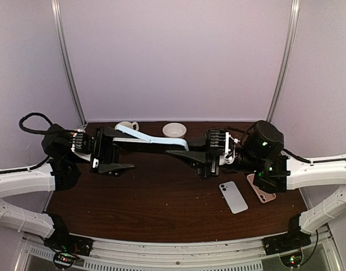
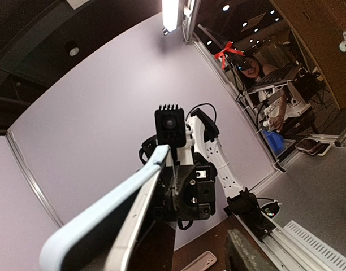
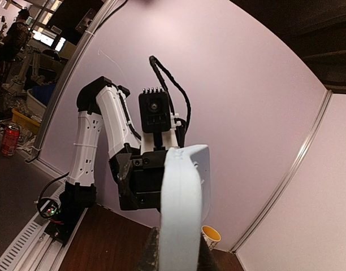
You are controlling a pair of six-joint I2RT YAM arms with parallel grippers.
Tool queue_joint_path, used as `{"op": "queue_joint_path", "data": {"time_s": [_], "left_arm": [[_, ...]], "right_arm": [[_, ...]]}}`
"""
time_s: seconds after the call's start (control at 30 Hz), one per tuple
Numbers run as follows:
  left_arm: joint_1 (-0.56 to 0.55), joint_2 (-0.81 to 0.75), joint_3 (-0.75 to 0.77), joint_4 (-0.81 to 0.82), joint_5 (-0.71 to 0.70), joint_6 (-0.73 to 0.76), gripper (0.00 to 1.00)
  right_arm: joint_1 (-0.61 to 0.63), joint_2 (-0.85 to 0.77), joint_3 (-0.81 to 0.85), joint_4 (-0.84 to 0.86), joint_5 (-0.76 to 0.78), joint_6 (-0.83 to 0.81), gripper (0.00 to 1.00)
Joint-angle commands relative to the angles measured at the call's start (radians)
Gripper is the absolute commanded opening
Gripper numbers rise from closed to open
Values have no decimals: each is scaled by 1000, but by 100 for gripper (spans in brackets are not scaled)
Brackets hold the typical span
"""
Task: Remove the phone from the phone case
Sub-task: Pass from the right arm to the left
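My right fingers (image 1: 184,152) are clenched on one end of the light-blue phone case (image 1: 150,138). In the right wrist view the case (image 3: 181,203) stands up out of them, its edge toward the lens. My left fingers (image 1: 119,151) are parted at the case's other end. In the left wrist view the one finger I can see stands apart from the case (image 2: 105,226) with a gap between them, and I cannot tell whether the other finger touches it. The case hangs above the tabletop (image 1: 161,214), spanning from arm to arm.

The phone (image 1: 233,196) is still partly in the case. Another phone lies flat on the tabletop, on the near side of the case and past its right-hand end. A pinkish flat thing (image 1: 262,191) lies further right of the case, partly under my right arm. A cup (image 1: 126,125) and a bowl (image 1: 174,129) sit just behind the case at the tabletop's far edge. The case is well apart from the near edge and from both side walls.
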Motion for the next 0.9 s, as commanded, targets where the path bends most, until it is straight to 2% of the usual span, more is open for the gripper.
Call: {"op": "queue_joint_path", "data": {"time_s": [0.0, 0.07, 0.2, 0.33, 0.47, 0.63, 0.8, 0.87], "left_arm": [[-3, -5, -23, -17, -50, 11, 61], [-2, -17, -26, -30, -60, 16, 64], [-3, -38, -22, -71, -72, 43, 61], [-3, -59, -26, -91, -81, 53, 53], [-1, -58, -18, -108, -74, 63, 38], [-1, -52, -25, -107, -61, 68, 32], [-1, -22, -26, -93, -39, 85, 18], [0, -10, -25, -84, -25, 93, 9]], "right_arm": [[29, 6, 71, 7, -115, 32, 0], [32, 14, 79, 3, -138, 47, 0], [32, 32, 94, 11, -150, 78, 0], [32, 15, 90, 20, -120, 81, 0], [26, -11, 45, 67, -79, 92, 0], [25, -25, 48, -1, -76, 43, 0], [26, -45, 14, -13, -86, 25, 0], [25, -56, 1, -8, -91, 22, 0]]}}
